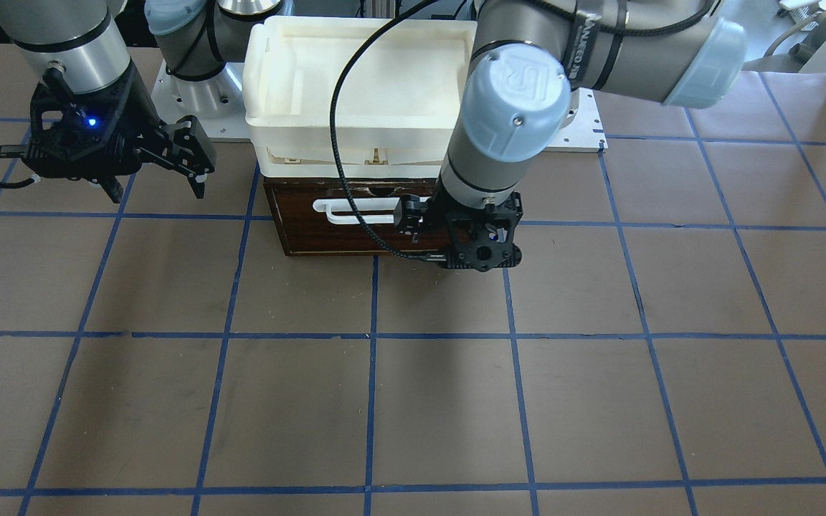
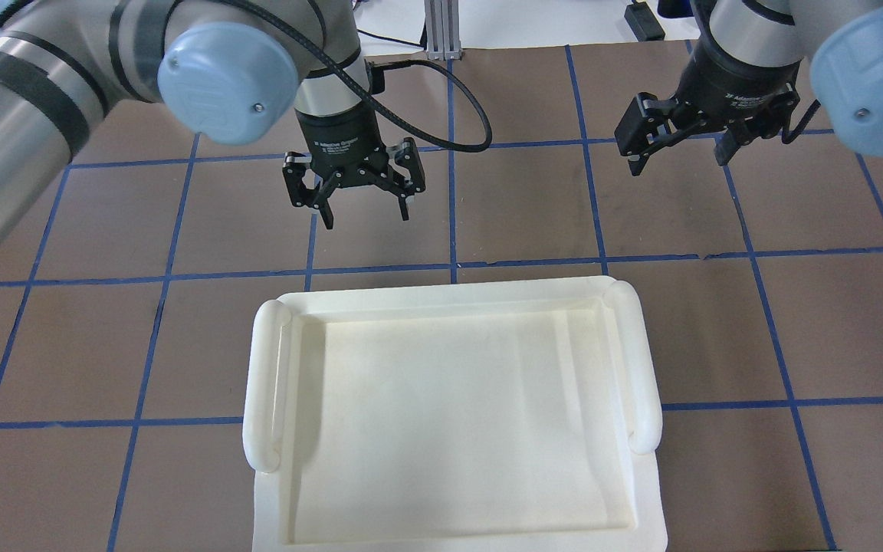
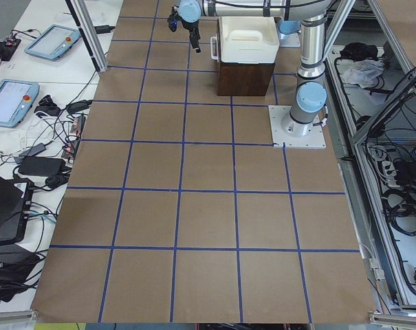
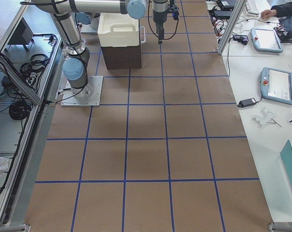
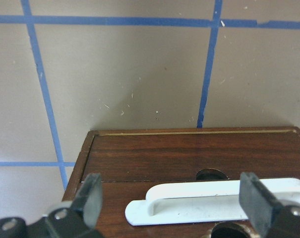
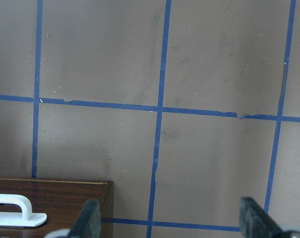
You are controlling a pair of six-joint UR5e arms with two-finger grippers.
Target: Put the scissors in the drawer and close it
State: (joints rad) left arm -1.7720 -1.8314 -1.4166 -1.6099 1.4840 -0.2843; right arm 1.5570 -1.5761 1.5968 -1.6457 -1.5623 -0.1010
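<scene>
The drawer's dark brown front [image 1: 298,233] with its white bar handle [image 1: 355,211] sits flush in the brown case, so the drawer looks shut. The scissors show in no view. My left gripper [image 1: 456,218] points down just in front of the drawer front, open and empty. In the left wrist view its right finger shows in front of the handle [image 5: 214,201] without touching it. My right gripper [image 1: 155,190] is open and empty, hanging above the table to the side of the case. Both also show in the overhead view, left gripper [image 2: 366,218] and right gripper [image 2: 677,161].
A white plastic tray [image 2: 265,383] rests on top of the brown case and hides it from above. The table is brown paper with a blue tape grid [image 1: 370,337]. The arm bases [image 1: 191,100] stand behind the case.
</scene>
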